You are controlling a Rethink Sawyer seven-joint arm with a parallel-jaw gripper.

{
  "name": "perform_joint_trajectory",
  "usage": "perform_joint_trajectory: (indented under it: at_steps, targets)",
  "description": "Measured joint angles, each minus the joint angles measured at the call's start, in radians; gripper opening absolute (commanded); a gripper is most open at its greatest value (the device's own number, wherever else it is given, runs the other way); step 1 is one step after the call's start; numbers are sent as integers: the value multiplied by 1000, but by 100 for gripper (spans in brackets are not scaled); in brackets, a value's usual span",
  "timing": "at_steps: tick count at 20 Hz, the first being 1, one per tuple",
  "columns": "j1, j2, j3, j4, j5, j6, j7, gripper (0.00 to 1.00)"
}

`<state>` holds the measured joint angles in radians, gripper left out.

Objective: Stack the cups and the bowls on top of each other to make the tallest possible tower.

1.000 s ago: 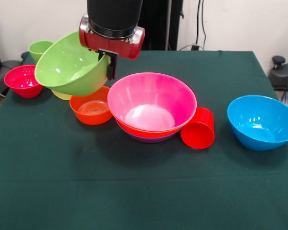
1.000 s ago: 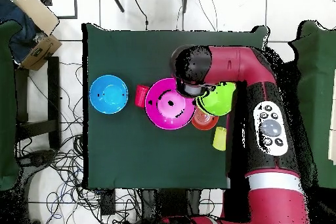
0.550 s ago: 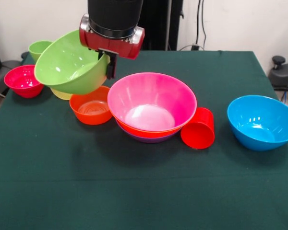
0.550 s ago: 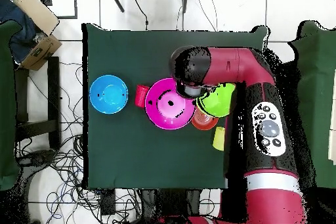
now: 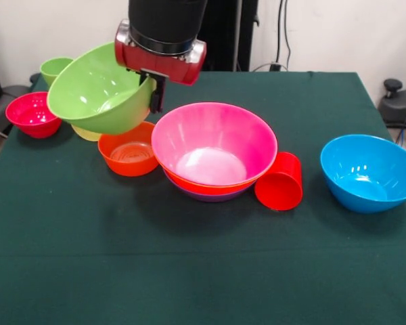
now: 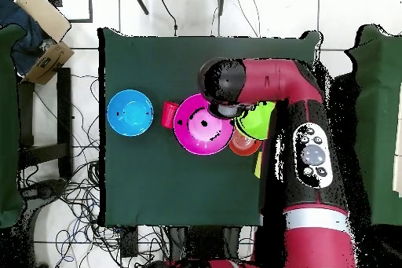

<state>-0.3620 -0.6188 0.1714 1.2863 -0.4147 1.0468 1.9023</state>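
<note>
Gripper (image 5: 153,91) clamped on the tilted lime-green bowl's (image 5: 95,91) rim, aloft left of the pink-topped tower (image 5: 214,150) on the bench (image 5: 189,264).

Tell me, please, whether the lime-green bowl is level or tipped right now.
Tipped. The lime-green bowl hangs off the table from the hand, which grips its rim; its opening slants toward the camera above the small orange bowl.

front view across table (image 5: 189,271), overhead straight down
</note>
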Motion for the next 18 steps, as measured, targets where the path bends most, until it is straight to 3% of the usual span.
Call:
perform_joint_trajectory:
  at_steps: [18]
  targets:
    - [121,0,-84,24,24,-11,6,0]
